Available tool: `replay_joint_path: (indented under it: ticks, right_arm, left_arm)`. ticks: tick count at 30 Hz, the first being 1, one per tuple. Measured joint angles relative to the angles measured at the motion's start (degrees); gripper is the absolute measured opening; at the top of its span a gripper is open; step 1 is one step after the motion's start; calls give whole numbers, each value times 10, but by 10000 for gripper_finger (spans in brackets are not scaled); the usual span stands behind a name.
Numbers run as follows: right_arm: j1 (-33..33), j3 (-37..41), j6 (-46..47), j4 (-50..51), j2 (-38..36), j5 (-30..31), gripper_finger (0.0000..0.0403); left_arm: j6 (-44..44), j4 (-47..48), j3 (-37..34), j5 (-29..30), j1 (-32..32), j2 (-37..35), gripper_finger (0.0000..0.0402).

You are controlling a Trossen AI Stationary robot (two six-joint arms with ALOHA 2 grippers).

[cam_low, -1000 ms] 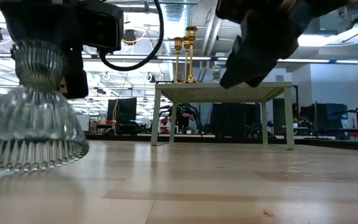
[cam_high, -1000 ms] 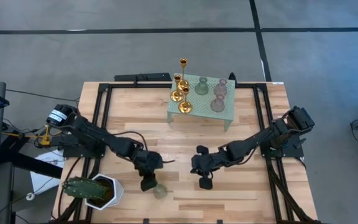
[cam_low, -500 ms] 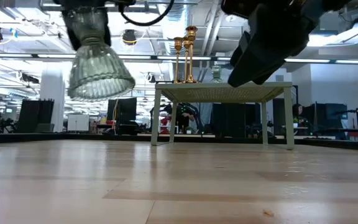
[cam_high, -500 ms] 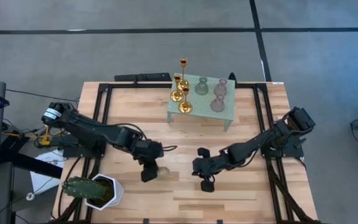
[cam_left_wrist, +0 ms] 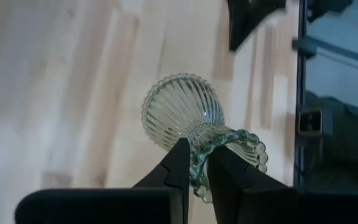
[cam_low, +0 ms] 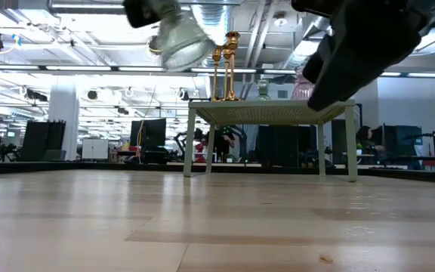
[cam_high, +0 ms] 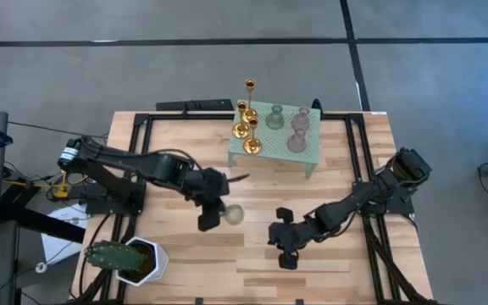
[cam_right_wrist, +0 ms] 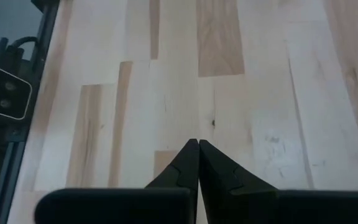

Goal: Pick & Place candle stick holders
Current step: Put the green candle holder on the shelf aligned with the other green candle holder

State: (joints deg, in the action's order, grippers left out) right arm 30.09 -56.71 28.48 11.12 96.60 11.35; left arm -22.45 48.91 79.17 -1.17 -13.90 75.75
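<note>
The left gripper (cam_left_wrist: pixel 194 163) pinches the thin neck of a pale green holder (cam_left_wrist: pixel 182 114), high above the table (cam_high: pixel 329 271), probably to carry it to the mint-green stand (cam_high: pixel 309 152), while the right gripper (cam_right_wrist: pixel 194 149) waits shut.

A perforated stand (cam_high: pixel 307 151) sits on the table (cam_high: pixel 346 267) at the middle of its far edge. On the stand's left end stand three candle stick holders (cam_high: pixel 246 119), the tall one (cam_high: pixel 250 87) nearest the far edge; three bell-shaped holders (cam_high: pixel 295 127) stand on its middle and right part. A potted cactus (cam_high: pixel 125 258) sits at the near left corner. Above the table's middle, left of centre, the left end effector (cam_high: pixel 213 210) carries a bell-shaped holder (cam_high: pixel 233 214). The right end effector (cam_high: pixel 287 257) is right of it, nearer the near edge.
</note>
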Motion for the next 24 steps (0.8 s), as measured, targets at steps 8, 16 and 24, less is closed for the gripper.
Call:
replay_joint_path:
  ticks: [8,16,24]
  right_arm:
    - [12,0,22,8,0,12,0]
    - [27,0,35,10,0,15,0]
    - [33,0,36,13,0,22,0]
  left_arm:
    - [77,7,87,12,57,22,34]
    - [121,111,240,12,99,105,34]
    - [176,183,419,12,134,205,34]
